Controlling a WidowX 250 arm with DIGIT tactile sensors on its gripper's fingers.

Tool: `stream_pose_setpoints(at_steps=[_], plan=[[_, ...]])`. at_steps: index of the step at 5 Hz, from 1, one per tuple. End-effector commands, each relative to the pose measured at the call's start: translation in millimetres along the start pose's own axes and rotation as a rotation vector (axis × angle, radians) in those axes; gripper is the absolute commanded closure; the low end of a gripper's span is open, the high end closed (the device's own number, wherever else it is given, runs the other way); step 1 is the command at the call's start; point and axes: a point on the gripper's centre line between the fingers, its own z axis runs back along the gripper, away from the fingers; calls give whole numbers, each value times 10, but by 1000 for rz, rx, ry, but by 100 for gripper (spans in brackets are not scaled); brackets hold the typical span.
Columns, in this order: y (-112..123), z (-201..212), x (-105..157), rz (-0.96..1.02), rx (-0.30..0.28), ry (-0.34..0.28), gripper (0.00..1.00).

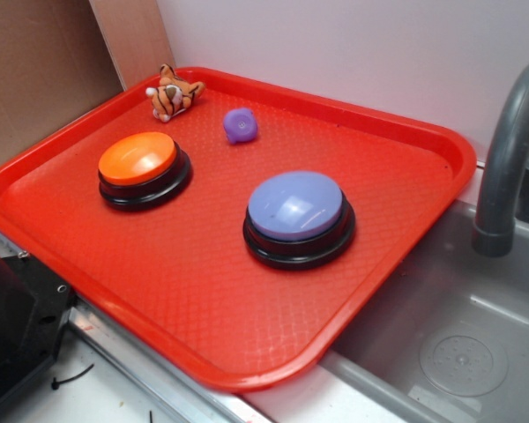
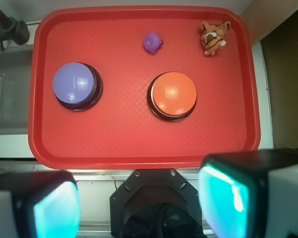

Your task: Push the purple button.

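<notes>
Exterior view: a red tray sits on a counter beside a grey sink with a grey faucet. The purple button, a glossy lavender dome on a black round base, stands right of the tray's middle. The orange button, built the same way, stands well apart from it toward the left. Near the far rim lie a small purple toy and, in the far left corner, a small plush tiger. No robot arm or claw shows here.

Wrist view, looking straight down: the gripper appears at the bottom edge, its two fingers with teal pads spread wide apart and holding nothing, above the counter just outside the tray's near rim. From here the purple button is at upper left, the orange button near centre, the purple toy and tiger along the top. The faucet shows only as a stub at upper left.
</notes>
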Motion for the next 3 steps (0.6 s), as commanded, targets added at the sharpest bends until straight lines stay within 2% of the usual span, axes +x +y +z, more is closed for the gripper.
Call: stream_pose_setpoints(at_steps=[1, 2, 3], plan=[[0, 0, 0, 0, 0, 0, 0], [-407, -268, 461, -254, 36, -169, 0], [-831, -603, 802, -510, 43, -178, 0]])
